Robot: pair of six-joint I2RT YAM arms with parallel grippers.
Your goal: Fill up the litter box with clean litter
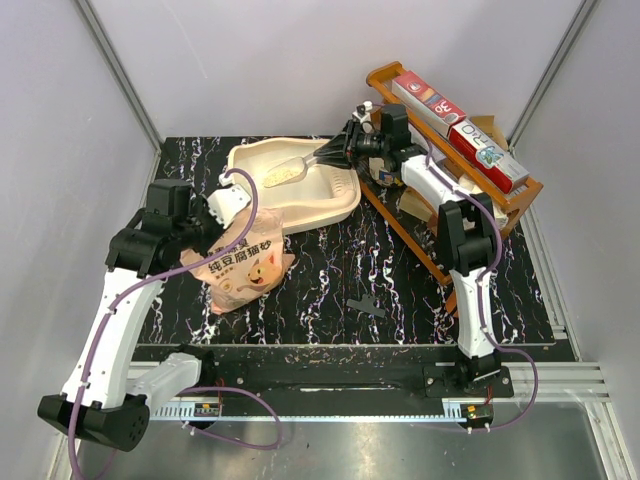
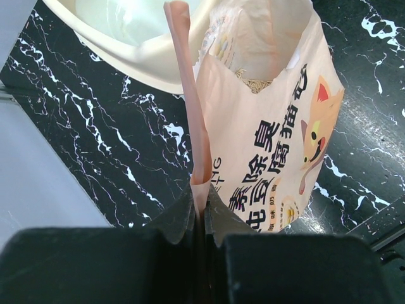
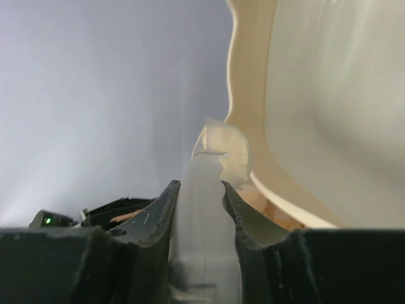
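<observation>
While the right jaws pinch a scoop [image 1: 306, 163] carrying clean litter [image 1: 284, 175] over the litter box [image 1: 343, 208] at the table's [image 1: 330, 275] far side, we judge filling barely begun; the box floor seems bare; the left jaws pinch the litter bag's [image 1: 248, 262] lip.

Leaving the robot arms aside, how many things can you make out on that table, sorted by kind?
Cream litter box: 1
Scoop: 1
Pink printed bag: 1
Wooden rack: 1
Long boxes atop rack: 2
Small black object: 1
Total: 7
</observation>
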